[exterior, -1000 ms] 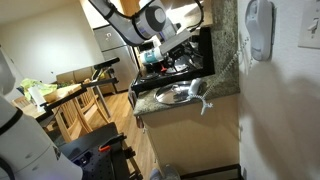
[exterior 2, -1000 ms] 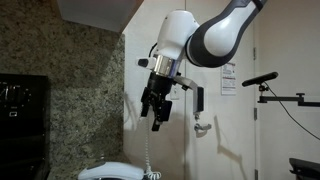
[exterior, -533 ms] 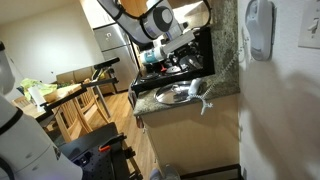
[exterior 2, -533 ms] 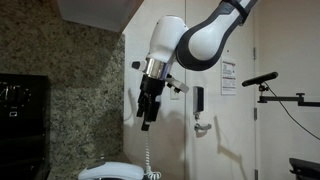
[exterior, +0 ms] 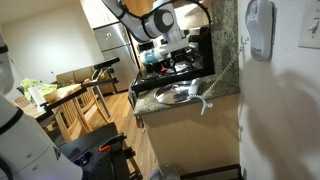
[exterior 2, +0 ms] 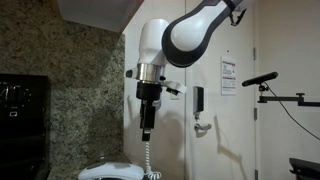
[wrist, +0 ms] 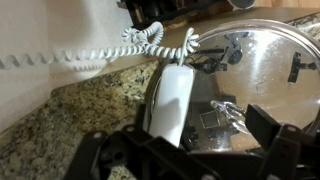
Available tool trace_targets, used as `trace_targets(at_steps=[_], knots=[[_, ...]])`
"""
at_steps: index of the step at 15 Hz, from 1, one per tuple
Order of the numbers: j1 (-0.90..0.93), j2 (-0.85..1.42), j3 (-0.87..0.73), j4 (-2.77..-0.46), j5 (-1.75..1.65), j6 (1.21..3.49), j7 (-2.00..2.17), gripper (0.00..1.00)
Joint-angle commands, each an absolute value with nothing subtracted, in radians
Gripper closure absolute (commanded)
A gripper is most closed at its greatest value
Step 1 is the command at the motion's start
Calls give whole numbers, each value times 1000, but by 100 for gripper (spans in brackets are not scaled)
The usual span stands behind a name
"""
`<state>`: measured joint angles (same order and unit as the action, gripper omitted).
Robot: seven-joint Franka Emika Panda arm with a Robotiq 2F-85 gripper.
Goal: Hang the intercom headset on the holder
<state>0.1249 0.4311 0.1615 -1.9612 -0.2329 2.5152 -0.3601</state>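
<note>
The white intercom headset (wrist: pixel 172 100) lies on a steel lid on the granite counter, its coiled cord (wrist: pixel 120 50) running along the wall. In the exterior views it shows at the counter's edge (exterior: pixel 207 97) and at the bottom (exterior 2: pixel 115 172). The holder (exterior: pixel 259 28) is mounted high on the wall, with the cord hanging from its bottom. My gripper (wrist: pixel 185 155) is open and empty. It points straight down, above the headset (exterior 2: pixel 146 125), with its fingers apart on either side of the headset's near end.
A shiny steel lid lies under the headset, also seen in an exterior view (exterior: pixel 175 94). A flat white wall plate (exterior: pixel 309 30) sits beside the holder. A black stove (exterior: pixel 180 60) is behind the lid. The granite backsplash (exterior 2: pixel 60 80) is close.
My gripper has swung toward the granite wall, turned to point straight down, and come lower over the headset. The headset and cord have not moved.
</note>
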Motion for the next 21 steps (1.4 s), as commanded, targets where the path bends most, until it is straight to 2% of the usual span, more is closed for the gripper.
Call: trace_targets(at_steps=[1, 2, 3, 16, 21], knots=[[151, 519, 146, -1840, -256, 2435, -354, 0], [141, 538, 160, -1819, -238, 2413, -383, 0], [136, 491, 159, -1892, -238, 2469, -367, 0], [159, 632, 145, -1770, -334, 2450, -420, 0], [126, 696, 184, -1712, -304, 2467, -492, 0]])
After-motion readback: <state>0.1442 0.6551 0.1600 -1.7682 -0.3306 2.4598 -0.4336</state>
